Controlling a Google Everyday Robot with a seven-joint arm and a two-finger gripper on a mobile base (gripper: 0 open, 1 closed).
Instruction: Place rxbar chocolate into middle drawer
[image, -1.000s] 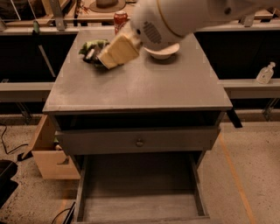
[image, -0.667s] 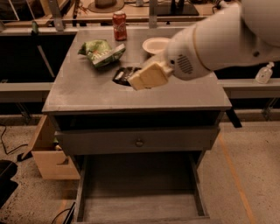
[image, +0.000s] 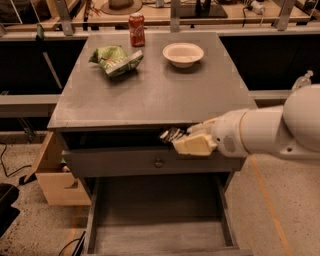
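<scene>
My gripper (image: 179, 140) is in front of the cabinet's front edge, just below the tabletop and level with the dark gap above the knobbed drawer front (image: 158, 162). It is shut on the rxbar chocolate (image: 170, 134), a small dark wrapper with white lettering that pokes out to the left of the cream fingers (image: 194, 145). The middle drawer (image: 160, 227) is pulled out below, wide and shallow with a bare grey floor. The gripper and bar are above the drawer's back part.
On the grey tabletop (image: 160, 95) lie a green chip bag (image: 116, 60), a red soda can (image: 136, 29) and a white bowl (image: 183, 53). A wooden box (image: 57, 180) stands left of the cabinet. My white arm (image: 280, 130) reaches in from the right.
My gripper has moved from the tabletop near the chip bag forward and down past the table's front edge, carrying the bar with it.
</scene>
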